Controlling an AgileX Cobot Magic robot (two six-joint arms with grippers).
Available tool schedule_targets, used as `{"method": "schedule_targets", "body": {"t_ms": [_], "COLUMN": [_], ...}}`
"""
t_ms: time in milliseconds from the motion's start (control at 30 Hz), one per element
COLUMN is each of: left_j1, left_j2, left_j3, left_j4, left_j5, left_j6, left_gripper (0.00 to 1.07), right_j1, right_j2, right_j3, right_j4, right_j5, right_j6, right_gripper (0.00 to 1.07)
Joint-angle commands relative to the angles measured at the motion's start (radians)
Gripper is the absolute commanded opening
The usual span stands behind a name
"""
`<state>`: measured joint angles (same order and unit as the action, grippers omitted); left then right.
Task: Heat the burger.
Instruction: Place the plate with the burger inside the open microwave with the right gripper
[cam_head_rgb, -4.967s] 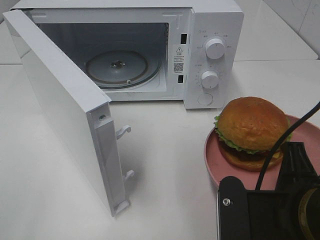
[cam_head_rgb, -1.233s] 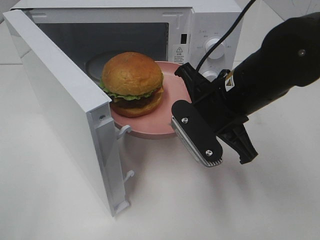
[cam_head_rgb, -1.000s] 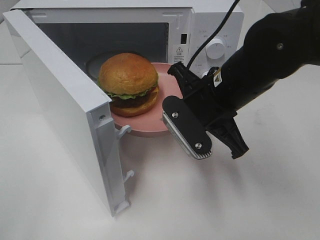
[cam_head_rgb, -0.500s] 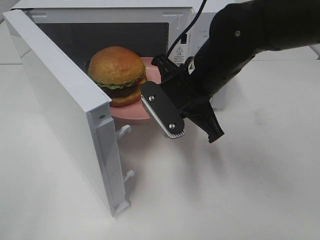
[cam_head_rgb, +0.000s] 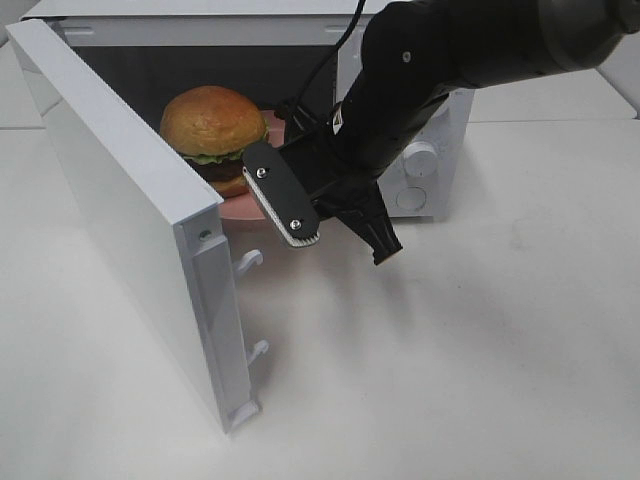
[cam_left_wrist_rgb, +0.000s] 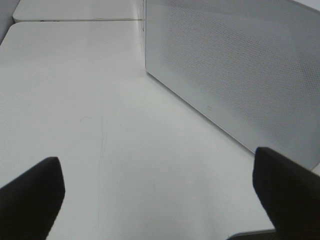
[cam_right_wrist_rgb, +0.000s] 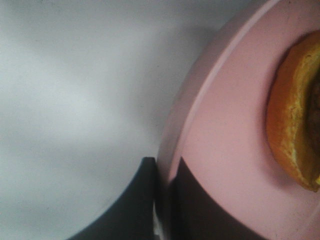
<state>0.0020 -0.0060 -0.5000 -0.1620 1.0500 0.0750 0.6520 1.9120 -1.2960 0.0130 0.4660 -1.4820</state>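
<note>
The burger (cam_head_rgb: 213, 122) has a golden-brown bun, green lettuce and a dark patty. It sits on a pink plate (cam_head_rgb: 236, 209) at the mouth of the open microwave (cam_head_rgb: 200, 10), partly inside the cavity. My right gripper (cam_head_rgb: 272, 140) is shut on the plate's right rim and holds it up. The right wrist view shows the pink plate (cam_right_wrist_rgb: 225, 150), the bun's edge (cam_right_wrist_rgb: 295, 140) and two dark fingers (cam_right_wrist_rgb: 147, 200) clamped at the rim. My left gripper (cam_left_wrist_rgb: 155, 165) is open and empty over the bare table, out of the high view.
The microwave door (cam_head_rgb: 120, 190) stands open to the left, with latch hooks (cam_head_rgb: 248, 262) on its edge. A knob (cam_head_rgb: 420, 158) shows on the control panel behind my right arm. A perforated white panel (cam_left_wrist_rgb: 235, 75) stands near my left gripper.
My right gripper picked up the plate with the burger from the table at the right. It has carried it left and back into the microwave opening.
</note>
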Motion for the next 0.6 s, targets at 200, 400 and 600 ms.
{"method": "schedule_targets", "body": {"t_ms": [200, 400, 600], "left_j1": [0.001, 0.001, 0.001], "left_j2": [-0.024, -0.024, -0.024], "left_j3": [0.002, 0.002, 0.002], "left_j4": [0.0, 0.0, 0.0], "left_j5": [-0.013, -0.013, -0.013], "left_j6": [-0.001, -0.001, -0.001], "left_gripper": [0.94, 0.94, 0.94], "right_j1": [-0.005, -0.005, -0.005], "right_j2": [0.065, 0.118, 0.178], "right_j3": [-0.132, -0.206, -0.288], "right_j4": [-0.013, -0.026, -0.042], "right_j5": [-0.031, -0.022, -0.005], "right_j6": [0.068, 0.109, 0.157], "right_gripper": [0.0, 0.0, 0.0]}}
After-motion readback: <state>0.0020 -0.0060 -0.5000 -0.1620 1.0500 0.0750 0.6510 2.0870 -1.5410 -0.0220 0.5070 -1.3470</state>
